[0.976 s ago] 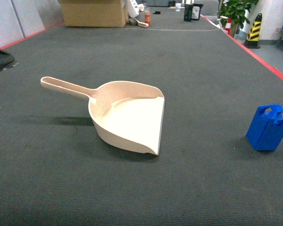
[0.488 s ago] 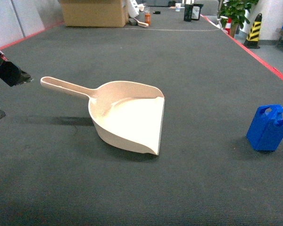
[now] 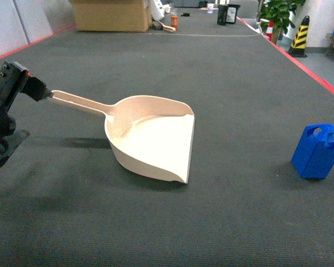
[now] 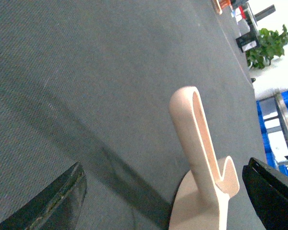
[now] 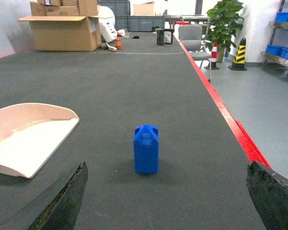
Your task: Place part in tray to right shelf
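Overhead, the tray point(image 3: 150, 136) lies empty on the dark mat point(image 3: 222, 83), handle pointing left toward the left gripper point(image 3: 42, 95); the part point(image 3: 317, 151) stands upright well right. Left wrist: jaws spread wide, apparently touching nothing, handle between them. Right wrist: right gripper point(image 5: 165, 196) released, facing the part.

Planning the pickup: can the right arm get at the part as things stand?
Probably yes: the part stands upright and alone on the mat, centred ahead of the open right gripper, well clear of the tray.
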